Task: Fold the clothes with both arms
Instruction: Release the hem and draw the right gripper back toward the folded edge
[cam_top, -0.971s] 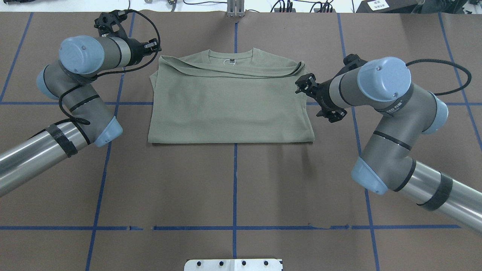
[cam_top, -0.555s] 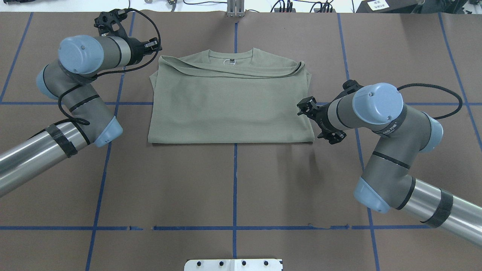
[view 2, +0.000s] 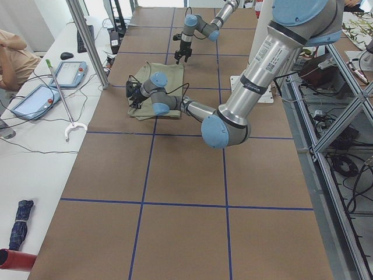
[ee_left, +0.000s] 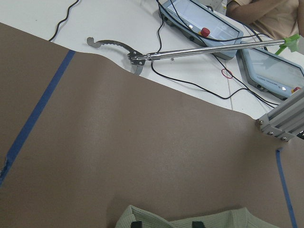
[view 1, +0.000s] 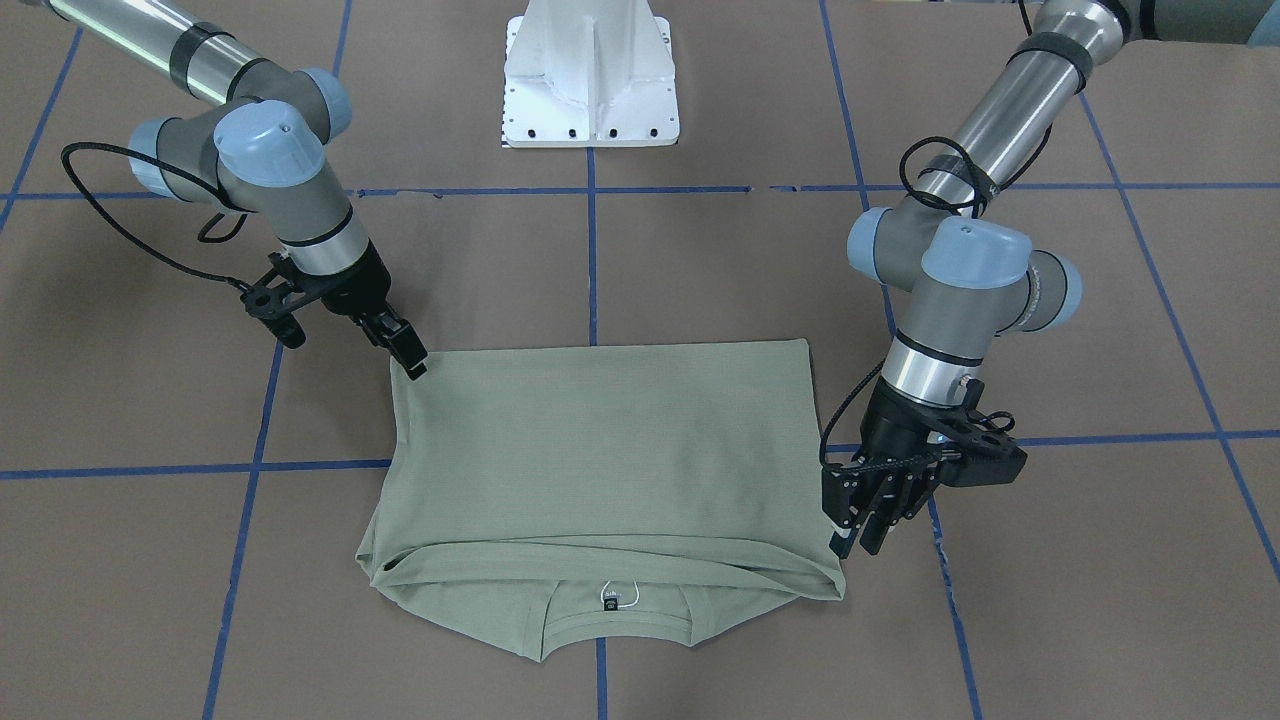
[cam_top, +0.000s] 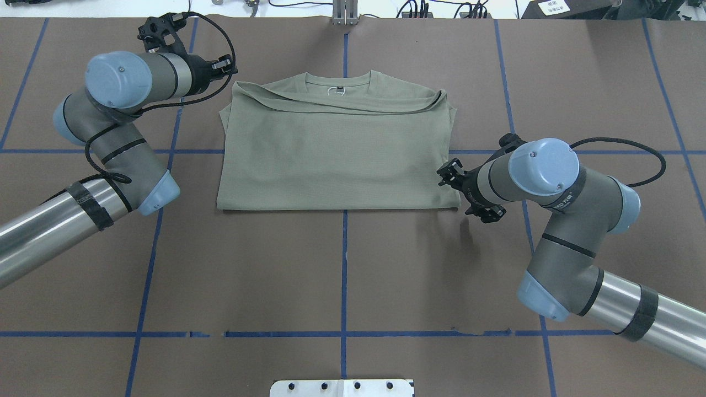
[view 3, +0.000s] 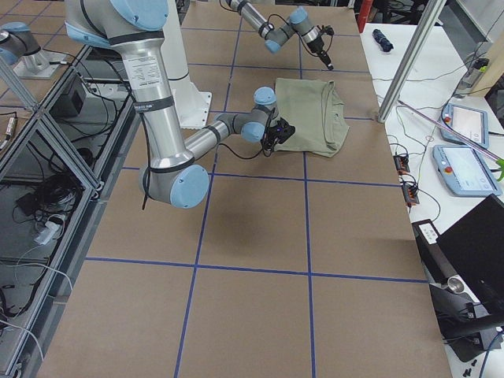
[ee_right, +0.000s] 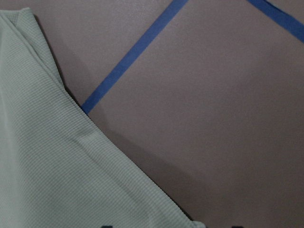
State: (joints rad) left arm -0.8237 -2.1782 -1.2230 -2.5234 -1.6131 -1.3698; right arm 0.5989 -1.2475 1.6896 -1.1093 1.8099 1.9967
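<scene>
Near side first. Right claw (view 1: 410, 362) is at the near right hem corner of the pale sage-green long-sleeved knit shirt (cam_top: 336, 160). The shirt lies folded into a flat rectangle on the brown table cover (cam_top: 342, 286), ribbed collar (cam_top: 337, 82) on the far edge.

Right wrist view shows two dark tips well apart with the corner between them, so the claw is spread and gripping nothing.

Risk: if it closes this shallow, I expect it to pinch only the top layer or slip off the corner. The stack would then peel open on the lift.

Farther out, left claw (view 1: 855, 540) is at the far left shoulder corner, just beside the folded sleeve band (cam_top: 353, 106). Its tips are also apart, well above the cloth, with nothing pinched that I can see.

Risk: it grabs the sleeve alone and drags it out of the fold.

The claws are at diagonal corners, so lifting both could twist the shirt.

Versus a second ago, the right claw has come back along the shirt's right edge, from beside the sleeve band to the hem corner. The left arm and shirt are unchanged.
</scene>
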